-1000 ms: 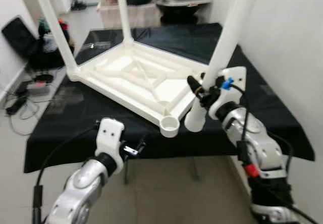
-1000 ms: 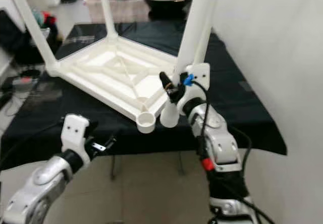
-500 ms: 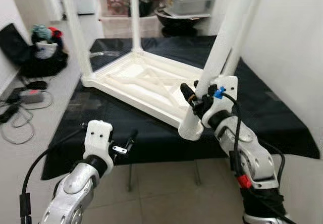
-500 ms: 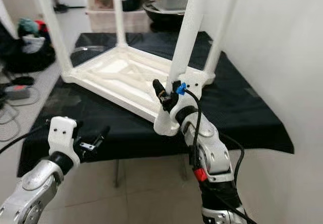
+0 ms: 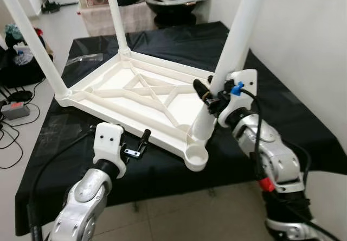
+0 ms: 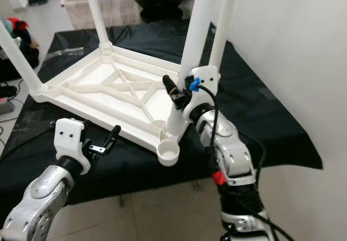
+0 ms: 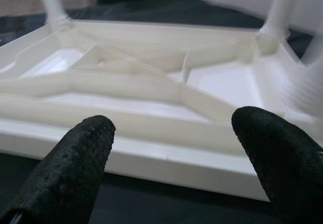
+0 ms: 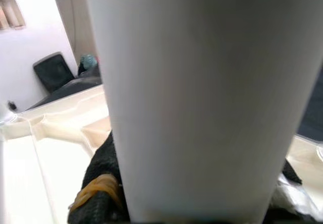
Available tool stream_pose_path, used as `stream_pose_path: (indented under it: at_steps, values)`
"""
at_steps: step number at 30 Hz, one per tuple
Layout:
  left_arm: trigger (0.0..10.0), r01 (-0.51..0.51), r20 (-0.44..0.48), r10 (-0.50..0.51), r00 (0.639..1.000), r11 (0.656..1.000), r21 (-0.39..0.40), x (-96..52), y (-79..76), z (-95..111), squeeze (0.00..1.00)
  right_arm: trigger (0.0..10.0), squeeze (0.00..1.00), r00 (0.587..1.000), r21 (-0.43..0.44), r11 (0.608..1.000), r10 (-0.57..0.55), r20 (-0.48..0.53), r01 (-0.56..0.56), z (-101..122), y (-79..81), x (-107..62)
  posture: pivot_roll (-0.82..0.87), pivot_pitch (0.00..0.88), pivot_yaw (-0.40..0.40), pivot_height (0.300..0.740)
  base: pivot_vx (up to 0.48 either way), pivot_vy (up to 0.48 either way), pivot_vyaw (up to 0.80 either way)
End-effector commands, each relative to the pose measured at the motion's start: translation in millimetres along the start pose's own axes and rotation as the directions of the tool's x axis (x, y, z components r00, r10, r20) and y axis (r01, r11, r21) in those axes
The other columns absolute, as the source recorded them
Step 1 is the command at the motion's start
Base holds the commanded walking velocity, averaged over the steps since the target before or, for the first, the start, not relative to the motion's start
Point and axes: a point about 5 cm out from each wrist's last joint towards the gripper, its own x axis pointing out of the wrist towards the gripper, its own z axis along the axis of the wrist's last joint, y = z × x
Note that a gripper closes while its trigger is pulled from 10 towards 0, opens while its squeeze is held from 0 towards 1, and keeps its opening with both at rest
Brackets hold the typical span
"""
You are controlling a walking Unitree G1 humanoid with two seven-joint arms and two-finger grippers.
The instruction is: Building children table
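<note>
Since a second ago the leg (image 5: 230,62) in the right gripper (image 5: 210,97) has shifted from outside the tabletop's (image 5: 108,92) near corner to hang over the tabletop itself, just behind the empty socket (image 5: 196,157), while the left gripper (image 5: 135,146) has come up close to the tabletop's near edge. The tabletop lies upside down on the black-clothed table (image 5: 282,116), with three legs already standing in its other corners. The right gripper is clamped round the leg low down, its fingers (image 8: 103,183) pressed against the white tube. The left gripper hangs just before the tabletop's near rim with its fingers (image 7: 75,153) spread wide, holding nothing. The step in hand looks to be seating this last leg, and its foot is beside the socket, not in it. To do it well, the leg should be held clear of the rim, brought straight over the socket and kept upright, since a tilted foot would likely jam. The left gripper could steady the rim so the light tabletop does not slide on the cloth under the push.
</note>
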Motion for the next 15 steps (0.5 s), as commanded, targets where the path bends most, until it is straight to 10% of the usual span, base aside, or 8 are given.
stream_pose_path:
  at_steps: [1,15]
  values:
    - [10.0,-0.065,-0.062,0.067,0.996,0.997,0.039,-8.6,14.7,-11,0.00,10.0,0.00,0.994,0.021,0.994,0.105,0.041,-0.106,9,24.2,7.7,-0.07,0.049,-0.002,0.740,0.000,0.000,0.00]
    - [10.0,-0.056,-0.115,0.057,0.992,0.998,0.011,-18.8,11.2,-15,0.00,10.0,0.00,0.987,-0.013,0.988,0.153,0.055,-0.153,24,12.9,5.7,-0.07,0.078,0.001,0.740,0.000,-0.206,0.00]
